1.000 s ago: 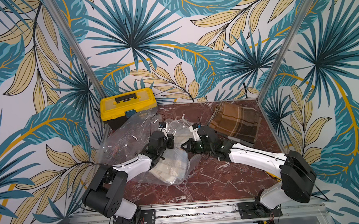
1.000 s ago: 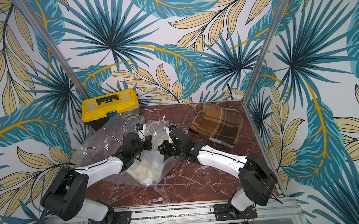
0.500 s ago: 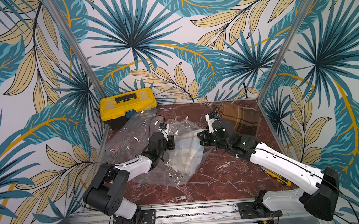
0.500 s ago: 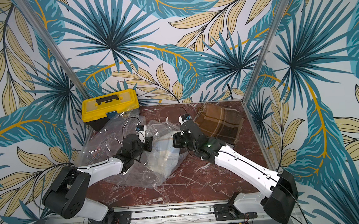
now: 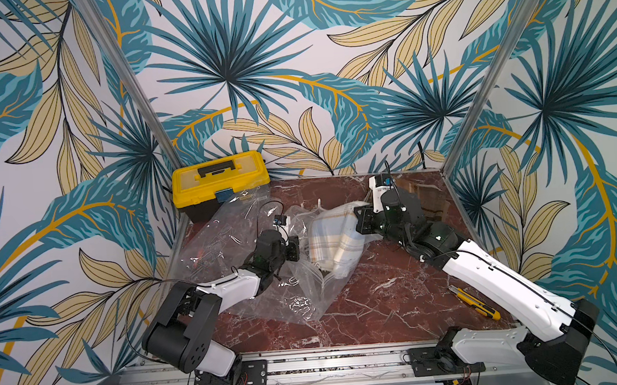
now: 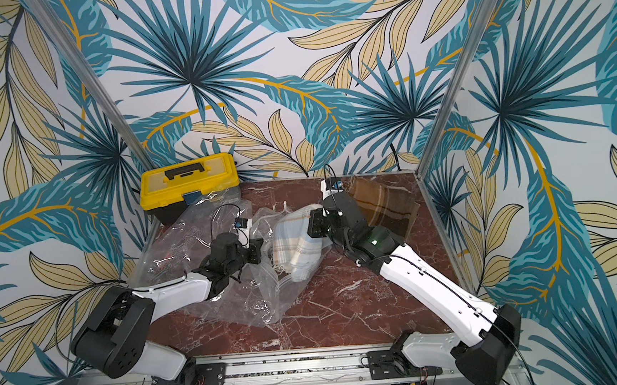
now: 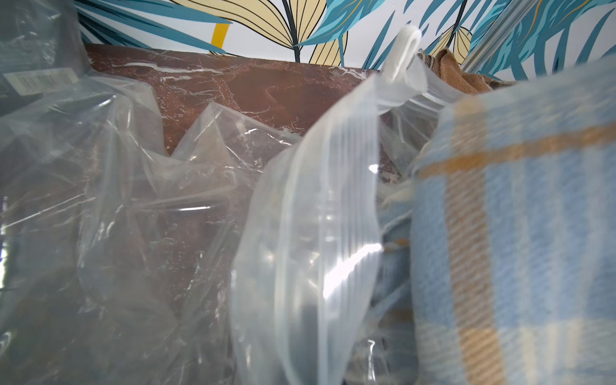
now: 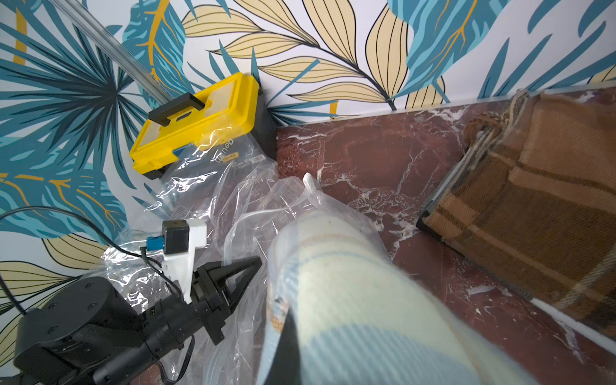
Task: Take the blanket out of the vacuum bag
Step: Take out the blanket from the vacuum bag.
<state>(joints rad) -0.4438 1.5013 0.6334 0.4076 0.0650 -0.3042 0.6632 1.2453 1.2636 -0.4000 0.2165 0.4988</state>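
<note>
The clear crinkly vacuum bag (image 5: 225,240) (image 6: 195,246) lies on the left half of the marble table. My left gripper (image 5: 295,244) (image 6: 260,248) is shut on its zip-seal edge (image 7: 316,216). A pale blue and cream plaid blanket (image 5: 334,236) (image 6: 297,242) (image 8: 350,283) hangs lifted at the bag's mouth, and my right gripper (image 5: 357,221) (image 6: 311,226) is shut on its upper end. The blanket's lower end rests on the bag's plastic. In the left wrist view the blanket (image 7: 516,233) fills one side, and plastic hides my own fingers.
A yellow toolbox (image 5: 220,179) (image 8: 196,126) stands at the back left corner, touching the bag. A folded brown plaid blanket (image 6: 385,203) (image 8: 533,206) lies at the back right behind the right arm. A yellow utility knife (image 5: 474,302) lies near the right wall.
My right gripper has moved back, right and upward with the blanket, drawing it out of the bag's mouth. The left gripper has stayed almost in place, holding the bag.
</note>
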